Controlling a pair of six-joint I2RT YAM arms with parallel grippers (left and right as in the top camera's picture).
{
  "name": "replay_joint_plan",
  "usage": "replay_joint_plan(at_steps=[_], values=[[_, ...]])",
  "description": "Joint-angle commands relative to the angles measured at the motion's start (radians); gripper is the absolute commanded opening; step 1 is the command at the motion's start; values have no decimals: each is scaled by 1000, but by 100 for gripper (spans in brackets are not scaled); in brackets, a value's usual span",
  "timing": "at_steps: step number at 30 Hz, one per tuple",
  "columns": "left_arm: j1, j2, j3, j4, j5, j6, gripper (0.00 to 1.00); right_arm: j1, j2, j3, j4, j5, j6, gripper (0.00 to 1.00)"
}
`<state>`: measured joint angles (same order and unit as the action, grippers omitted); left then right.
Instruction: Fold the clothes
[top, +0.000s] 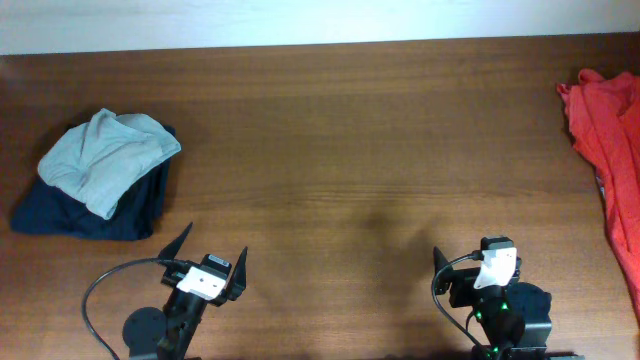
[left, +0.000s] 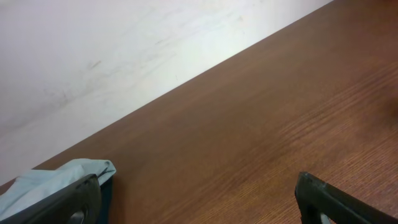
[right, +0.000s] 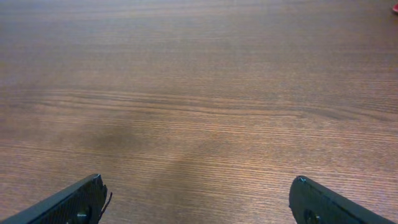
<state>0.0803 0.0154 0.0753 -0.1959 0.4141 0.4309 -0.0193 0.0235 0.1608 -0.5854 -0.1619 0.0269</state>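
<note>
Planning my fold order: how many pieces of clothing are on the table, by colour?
orange-red clothes: 1 heap, cut off at the frame edge
pale grey-green garment: 1
dark navy garment: 1, under the pale one
Total: 3

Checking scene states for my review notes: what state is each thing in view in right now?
Left gripper: open, empty.
Right gripper: open, empty.
Red clothes: unfolded, crumpled heap at the far right, partly out of frame.
Grey garment: bunched, lying on the navy one.
Navy garment: bundled under the grey one, at the left.
</note>
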Motion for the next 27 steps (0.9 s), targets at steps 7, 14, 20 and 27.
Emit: replay_joint_plan(at_steps=[7, 14, 20, 27], values=[[-4, -10, -11, 5, -3, 11, 99, 7, -3, -5, 9, -74, 15, 99], [-4, -10, -11, 5, -3, 11, 99, 7, -3, -5, 8, -74, 15, 99], [-4, -10, -11, 5, -3, 11, 99, 7, -3, -5, 8, -74, 15, 99], [-4, -10, -11, 5, -3, 11, 99, 7, -3, -5, 8, -95, 14, 99]])
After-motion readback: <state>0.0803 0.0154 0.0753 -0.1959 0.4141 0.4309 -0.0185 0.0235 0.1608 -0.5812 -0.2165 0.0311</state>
